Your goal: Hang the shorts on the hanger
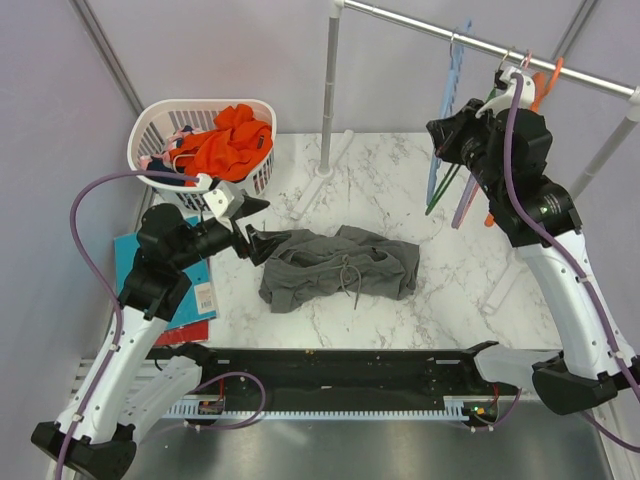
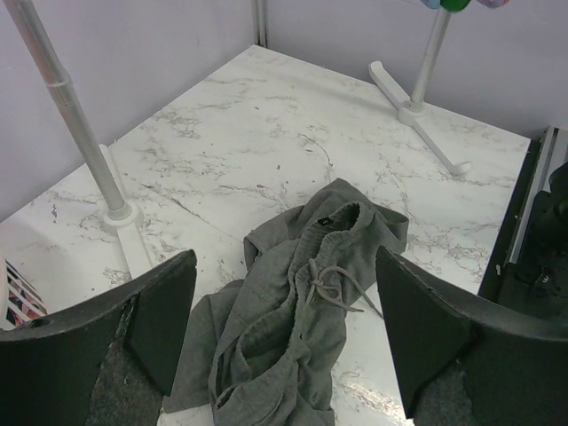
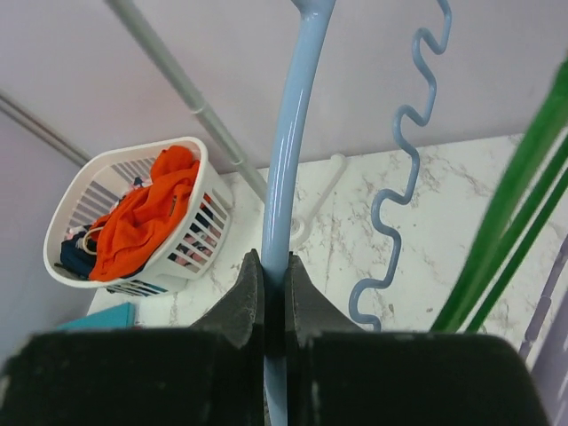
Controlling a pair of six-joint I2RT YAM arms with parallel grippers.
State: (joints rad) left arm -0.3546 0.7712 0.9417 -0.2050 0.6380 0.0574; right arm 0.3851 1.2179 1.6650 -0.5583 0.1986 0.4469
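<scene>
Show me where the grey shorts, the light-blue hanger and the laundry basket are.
shorts (image 1: 340,262): top view, middle of the crumpled fabric.
hanger (image 3: 289,160): right wrist view, on its smooth arm.
laundry basket (image 1: 200,103): top view, on the far rim.

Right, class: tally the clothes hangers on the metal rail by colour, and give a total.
Light-blue plastic clothes hanger: 1
Green hanger: 1
Lavender hanger: 1
Orange hanger: 1
Total: 4
</scene>
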